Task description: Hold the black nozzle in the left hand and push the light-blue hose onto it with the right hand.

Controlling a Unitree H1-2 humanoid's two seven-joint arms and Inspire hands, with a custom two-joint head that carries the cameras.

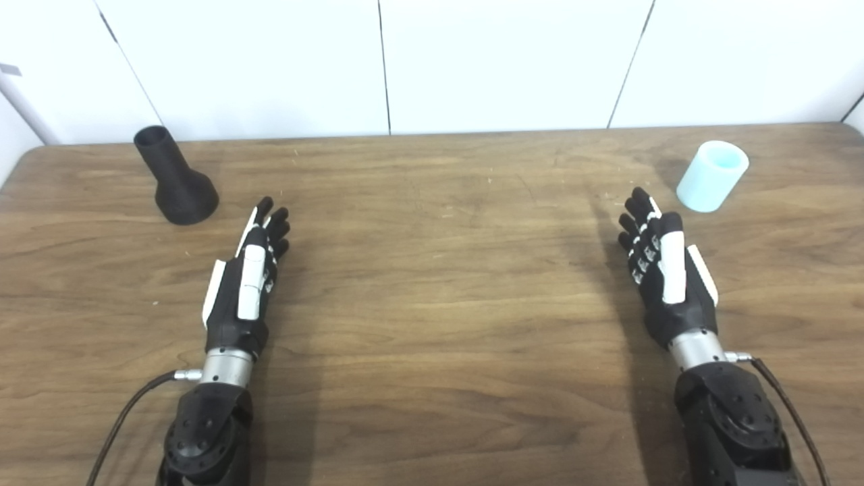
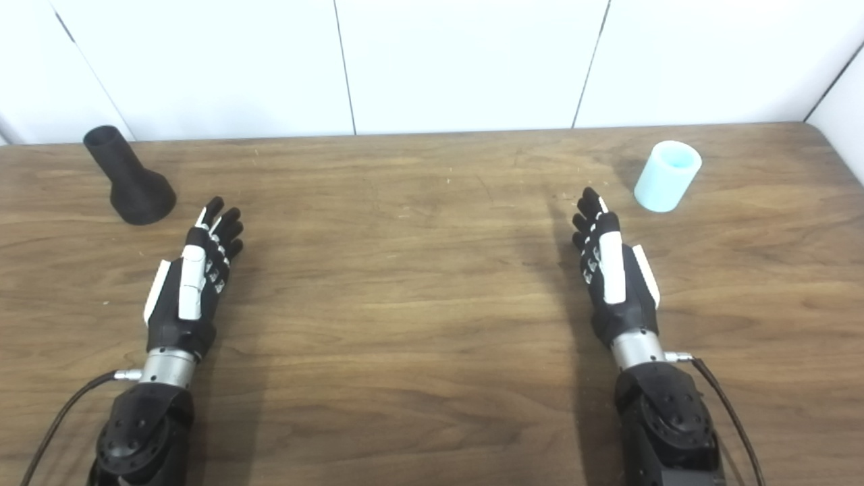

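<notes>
While both hands lay empty, fingers extended, the left hand (image 1: pixel 244 280) pointed past the black nozzle (image 1: pixel 174 177), the right hand (image 1: pixel 665 270) past the light-blue hose (image 1: pixel 712 176); views matched.

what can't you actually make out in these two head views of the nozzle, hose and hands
- Inside of the black flared plastic nozzle: both views, dark bore hides any depth.
- Far end of the light-blue cylindrical hose piece: both views, its own wall hides the bottom.
- Palms of left hand and right hand: turned edge-on.
- Both forearms: cut off by the bottom edge.
</notes>
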